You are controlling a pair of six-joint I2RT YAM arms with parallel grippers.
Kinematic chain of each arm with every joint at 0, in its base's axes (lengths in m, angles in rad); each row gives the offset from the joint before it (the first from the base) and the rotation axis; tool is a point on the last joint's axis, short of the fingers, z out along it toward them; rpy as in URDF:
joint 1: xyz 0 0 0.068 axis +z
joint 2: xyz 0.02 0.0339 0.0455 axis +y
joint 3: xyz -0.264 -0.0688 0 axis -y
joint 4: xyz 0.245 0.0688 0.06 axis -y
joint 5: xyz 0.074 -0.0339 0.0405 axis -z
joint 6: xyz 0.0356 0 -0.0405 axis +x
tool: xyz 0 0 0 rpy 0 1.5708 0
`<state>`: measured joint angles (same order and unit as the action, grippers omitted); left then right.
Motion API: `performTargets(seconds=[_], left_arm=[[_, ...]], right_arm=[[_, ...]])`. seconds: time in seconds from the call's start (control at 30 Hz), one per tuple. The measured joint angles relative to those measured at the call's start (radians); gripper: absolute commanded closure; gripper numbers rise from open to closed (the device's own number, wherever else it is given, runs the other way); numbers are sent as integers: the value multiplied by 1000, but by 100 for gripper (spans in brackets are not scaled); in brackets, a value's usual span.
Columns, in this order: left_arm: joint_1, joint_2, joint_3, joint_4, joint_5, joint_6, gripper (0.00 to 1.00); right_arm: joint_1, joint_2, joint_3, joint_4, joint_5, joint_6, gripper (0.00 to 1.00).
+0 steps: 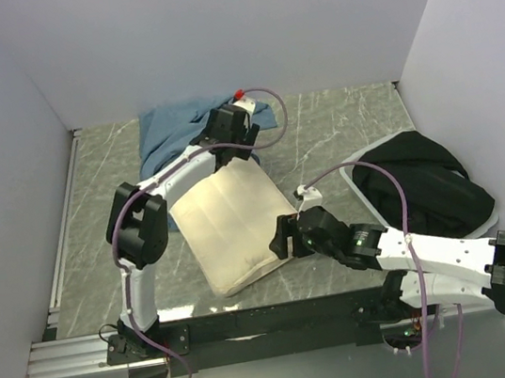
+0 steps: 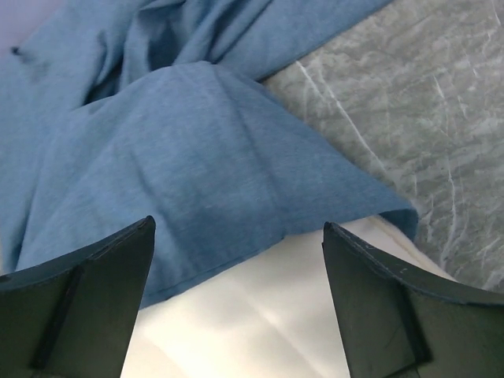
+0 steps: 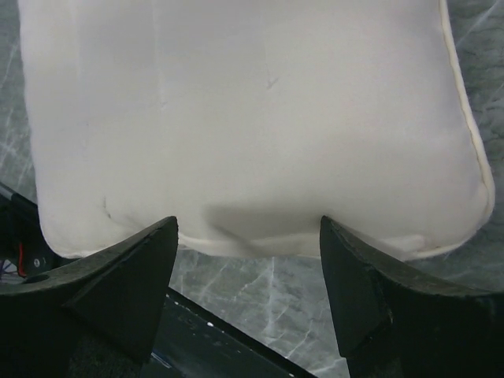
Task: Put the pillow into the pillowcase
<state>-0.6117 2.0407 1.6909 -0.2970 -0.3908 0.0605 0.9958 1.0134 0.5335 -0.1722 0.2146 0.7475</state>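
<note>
The cream-white pillow [image 1: 231, 226] lies on the grey marble table with its plain side up; no bear face shows. Its far edge meets the dusty-blue pillowcase [image 1: 177, 132], which lies crumpled at the back. My left gripper [image 1: 233, 146] is open over that far edge. In the left wrist view its fingers straddle the pillowcase hem [image 2: 197, 157] lying over the pillow [image 2: 260, 315]. My right gripper [image 1: 284, 238] is open at the pillow's near right edge. In the right wrist view its fingertips reach just past the pillow's seam [image 3: 252, 118].
A black fabric bundle [image 1: 422, 181] lies on a white tray [image 1: 357, 160] at the right. White walls enclose the table on three sides. A black rail [image 1: 253, 320] runs along the near edge, close under the pillow's near corner.
</note>
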Motion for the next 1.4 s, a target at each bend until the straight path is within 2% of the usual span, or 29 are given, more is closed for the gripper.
performTargets(seconds=[0.1, 0.17, 0.2, 0.23, 0.3, 0.33, 0.57, 0.67, 0.77, 0.83, 0.87, 0.97, 1.17, 1.2, 1.23, 1.3, 1.33, 1.4], left_arm=[[-3, 30, 0, 25, 12, 7, 14], [-5, 53, 0, 54, 10, 7, 29], [-5, 64, 0, 65, 8, 9, 50], [-5, 72, 0, 74, -1, 5, 63], [-5, 87, 2, 93, -27, 9, 83], [-5, 93, 5, 99, -38, 1, 97], [-7, 87, 19, 135, -101, -23, 99], [-5, 49, 19, 132, -111, -50, 99], [14, -29, 21, 87, -110, -117, 99], [45, -85, 24, 57, -100, -166, 98], [64, -116, 26, 43, -93, -189, 97], [152, -214, 25, 14, -71, -261, 96], [347, -380, -67, 21, 37, -411, 96], [375, -397, -87, 24, 67, -434, 96], [413, -417, -114, 26, 117, -466, 96], [459, -432, -142, 32, 168, -498, 98], [478, -434, -151, 35, 191, -510, 98], [494, -432, -155, 37, 231, -526, 99]], right_arm=[[-2, -1, 0, 10, -3, 3, 23], [-2, 2, 0, 16, -7, 4, 23], [-2, 5, -1, 23, -11, 7, 23], [-2, 9, -2, 28, -16, 8, 23], [-2, 17, -5, 42, -24, 15, 23], [-2, 23, -9, 53, -26, 18, 24], [-2, 80, -18, 87, -32, 27, 31], [-2, 101, -18, 101, -32, 34, 40], [-2, 135, -19, 117, -33, 45, 66], [-2, 149, -20, 126, -37, 49, 78], [-2, 153, -23, 129, -40, 52, 89], [-2, 155, -39, 124, -43, 60, 100], [-4, 161, -50, 84, -42, 64, 100], [-4, 161, -49, 81, -40, 64, 99], [-4, 161, -50, 78, -40, 64, 80], [-4, 155, -51, 78, -42, 66, 56], [-5, 149, -52, 80, -43, 71, 34], [-6, 121, -61, 90, -52, 72, 14]])
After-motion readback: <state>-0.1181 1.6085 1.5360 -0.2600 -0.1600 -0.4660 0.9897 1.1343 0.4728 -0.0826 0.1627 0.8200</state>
